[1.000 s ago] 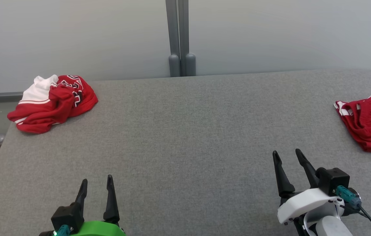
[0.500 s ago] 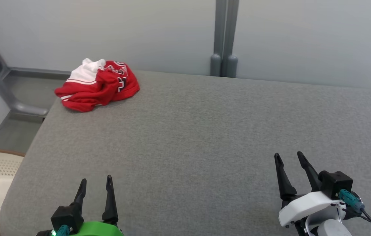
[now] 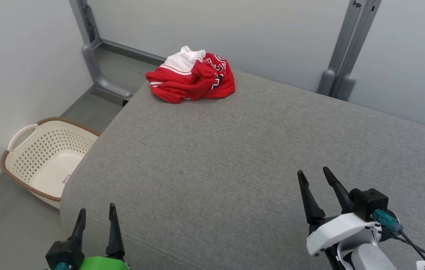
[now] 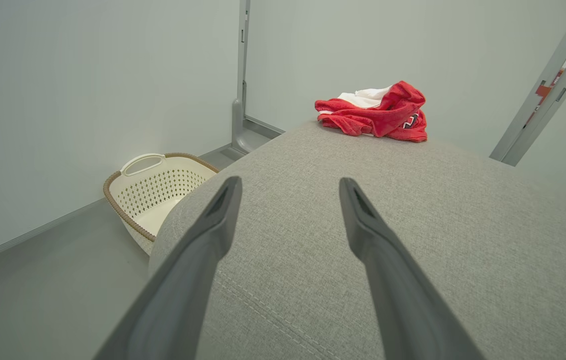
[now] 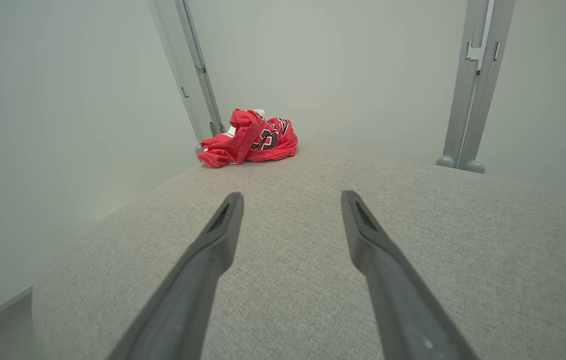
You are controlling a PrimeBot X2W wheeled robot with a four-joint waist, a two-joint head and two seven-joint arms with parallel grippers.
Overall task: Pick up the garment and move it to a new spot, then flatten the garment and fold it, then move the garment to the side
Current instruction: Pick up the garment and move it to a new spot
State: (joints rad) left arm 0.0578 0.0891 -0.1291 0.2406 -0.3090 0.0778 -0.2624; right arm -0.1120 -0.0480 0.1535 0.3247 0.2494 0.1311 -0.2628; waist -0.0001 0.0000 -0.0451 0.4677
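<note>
Grey table [image 3: 235, 157], garment [image 3: 192, 77] crumpled far-left, left pincer [image 3: 97, 208] spread, right pincer [image 3: 313, 170] spread

wall [image 3: 24, 56]: pale grey | floor [image 3: 6, 232]: grey | table [image 3: 216, 150]: grey fabric | basket [image 3: 36, 157]: cream

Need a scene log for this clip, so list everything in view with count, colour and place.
garment: one, red and white with dark lettering, crumpled at the far left corner of the padded surface
padded surface: one, grey fabric, spread across the middle of the head view
basket: one, cream with a brown rim, on the floor left of the padded surface
upright posts: three, grey, one behind the far left corner, two side by side at the far right
floor: grey, left of the padded surface
wall: pale grey, behind the padded surface
left gripper: one, dark fingers on a green body, open, lower left
right gripper: one, dark fingers on a white body, open, lower right
</note>
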